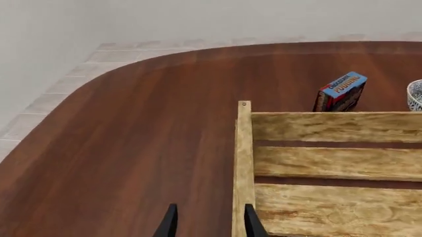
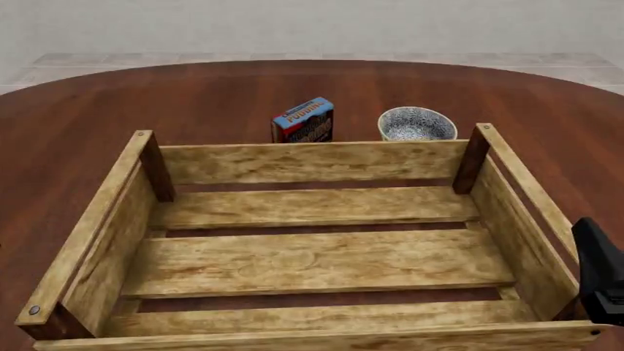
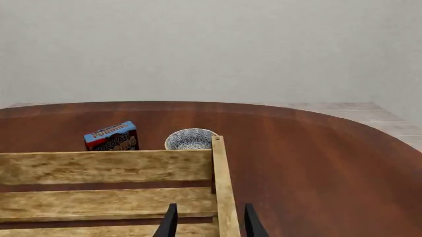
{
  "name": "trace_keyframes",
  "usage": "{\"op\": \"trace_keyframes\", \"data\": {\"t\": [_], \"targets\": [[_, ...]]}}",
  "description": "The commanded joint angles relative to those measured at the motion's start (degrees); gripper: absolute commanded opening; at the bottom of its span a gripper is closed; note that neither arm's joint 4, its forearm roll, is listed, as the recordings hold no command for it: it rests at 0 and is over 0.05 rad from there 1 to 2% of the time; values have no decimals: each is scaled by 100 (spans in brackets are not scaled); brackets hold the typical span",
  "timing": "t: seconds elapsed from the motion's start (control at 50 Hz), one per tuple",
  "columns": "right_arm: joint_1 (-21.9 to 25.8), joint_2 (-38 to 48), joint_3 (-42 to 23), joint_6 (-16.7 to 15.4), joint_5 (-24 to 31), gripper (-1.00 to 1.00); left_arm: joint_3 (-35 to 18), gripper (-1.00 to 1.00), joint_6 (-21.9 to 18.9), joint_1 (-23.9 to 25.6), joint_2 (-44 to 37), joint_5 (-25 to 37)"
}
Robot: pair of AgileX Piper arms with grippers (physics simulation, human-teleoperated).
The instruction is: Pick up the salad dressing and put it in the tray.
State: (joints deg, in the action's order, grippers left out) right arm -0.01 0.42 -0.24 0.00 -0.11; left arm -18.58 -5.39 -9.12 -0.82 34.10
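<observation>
The salad dressing is out of view in all three frames. The tray, a large light-tan slatted crate with dark corner posts, fills the middle of the front view and holds nothing. Its left wall runs past my left gripper, which is open, its dark fingers spread at the picture's edge. My right gripper is open too, with the tray's right wall showing between its fingers. In the front view only a dark part of the right arm shows, outside the tray's right wall.
A blue-and-red pudding box stands just behind the tray's far wall, with a small patterned white bowl to its right. Both also appear in the right wrist view, box and bowl. The round wooden table extends around the tray.
</observation>
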Motion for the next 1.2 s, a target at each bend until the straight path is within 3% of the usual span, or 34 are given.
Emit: {"op": "trace_keyframes", "data": {"t": [0.02, 0.22, 0.74, 1.2], "targets": [[0, -1, 0, 0, 0, 100, -410, 100, -11, -854, 63, 1097], [0, 0, 0, 1, 0, 100, -352, 100, -99, -1332, -195, 1202], [0, 0, 0, 0, 0, 100, 319, 100, -842, -2659, -785, 68], [1, 1, 0, 1, 0, 100, 963, 100, -789, -3279, -1426, -933]]}}
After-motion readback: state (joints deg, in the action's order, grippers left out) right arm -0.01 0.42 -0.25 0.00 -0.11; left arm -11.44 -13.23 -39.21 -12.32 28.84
